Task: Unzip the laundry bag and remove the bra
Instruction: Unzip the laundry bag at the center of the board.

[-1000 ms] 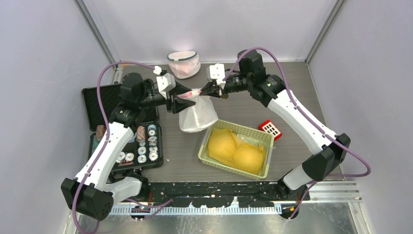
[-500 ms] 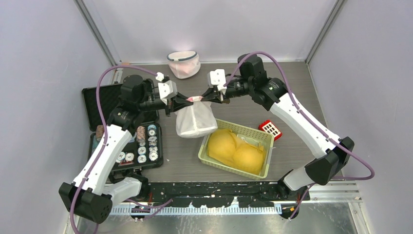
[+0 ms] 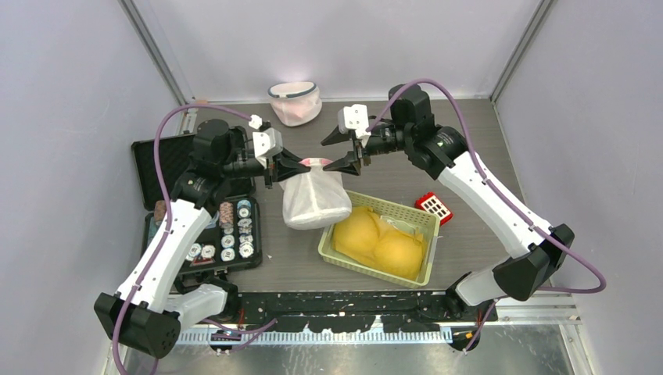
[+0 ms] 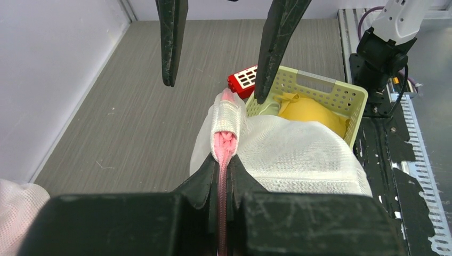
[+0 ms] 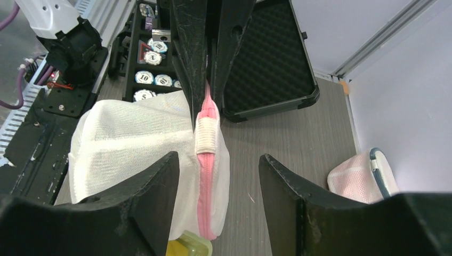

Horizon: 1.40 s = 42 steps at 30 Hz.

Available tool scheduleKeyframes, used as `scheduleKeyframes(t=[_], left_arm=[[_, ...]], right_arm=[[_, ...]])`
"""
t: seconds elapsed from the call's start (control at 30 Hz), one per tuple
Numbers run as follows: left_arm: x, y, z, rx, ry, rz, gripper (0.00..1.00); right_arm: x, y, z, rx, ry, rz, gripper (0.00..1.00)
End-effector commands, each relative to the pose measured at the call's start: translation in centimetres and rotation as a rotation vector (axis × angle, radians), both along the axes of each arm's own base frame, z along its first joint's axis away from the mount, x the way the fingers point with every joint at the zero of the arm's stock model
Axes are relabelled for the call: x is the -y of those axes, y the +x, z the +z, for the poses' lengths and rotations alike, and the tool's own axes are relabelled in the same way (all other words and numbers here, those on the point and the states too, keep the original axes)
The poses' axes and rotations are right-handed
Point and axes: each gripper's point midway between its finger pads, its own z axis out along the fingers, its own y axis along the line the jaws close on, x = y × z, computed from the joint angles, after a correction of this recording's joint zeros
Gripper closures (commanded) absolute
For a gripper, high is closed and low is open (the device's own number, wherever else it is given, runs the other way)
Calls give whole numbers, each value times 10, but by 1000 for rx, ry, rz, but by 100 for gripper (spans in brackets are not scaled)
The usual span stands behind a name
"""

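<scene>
A white mesh laundry bag with a pink zipper hangs over the table from my left gripper. That gripper is shut on the zipper seam at the bag's top. The zipper looks closed along its visible length. My right gripper faces the left one, open, its fingers straddling the zipper end without touching it. The bra is hidden; the mesh shows nothing of what is inside.
A green basket holding a yellow cupped garment sits just right of and below the bag. A small red object lies beside it. An open case of poker chips is at the left. A second mesh bag stands at the back.
My right gripper has opened and let go of the bag's zipper end. My left gripper has shut on the zipper seam, and the bag now hangs from it alone, slightly lower.
</scene>
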Motion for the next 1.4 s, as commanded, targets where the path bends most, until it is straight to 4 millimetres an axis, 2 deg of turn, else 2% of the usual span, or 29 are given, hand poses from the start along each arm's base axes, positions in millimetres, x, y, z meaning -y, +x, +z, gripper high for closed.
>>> scheduleKeyframes(t=[0.0, 0.13, 0.2, 0.3, 0.43, 0.5, 0.57, 0.6, 0.73, 0.9, 1.1, 1.23, 1.27, 1.37], left_arm=[[3, -3, 41, 79, -73, -18, 100], [4, -3, 44, 80, -85, -21, 100], [4, -4, 44, 77, -86, -20, 100], [4, -5, 44, 78, -87, -23, 100], [3, -5, 41, 71, -77, -23, 98], [2, -2, 39, 69, -65, -6, 81], [-1, 0, 38, 73, -50, 18, 72], [-2, 0, 38, 74, -43, 33, 68], [-13, 3, 41, 64, -33, 136, 62], [-17, -4, 34, -17, -37, 164, 62], [-18, 6, 22, -26, 6, 184, 62], [-14, 0, 17, -17, 19, 125, 51], [-14, 1, 17, -13, 20, 127, 53], [-13, 1, 19, -6, 17, 119, 74]], right_arm=[[-5, -11, 16, 11, 54, 29, 39], [-8, -7, 11, 0, 63, 14, 39], [-10, -5, 8, -3, 60, 14, 46], [-11, -4, 7, -4, 58, 13, 50], [-13, -3, 11, -8, 69, 12, 68], [-12, -4, 13, -8, 71, 13, 83], [-12, -4, 11, -5, 66, 7, 96], [-11, -3, 10, -4, 63, -1, 99], [-8, -2, 9, 8, 58, -22, 99], [-6, -4, 9, 13, 61, -19, 99], [-6, -10, 14, 7, 72, 10, 99], [-7, -13, 17, -1, 75, 25, 100], [-7, -14, 18, -3, 77, 29, 99], [-8, -15, 19, -6, 79, 32, 99]])
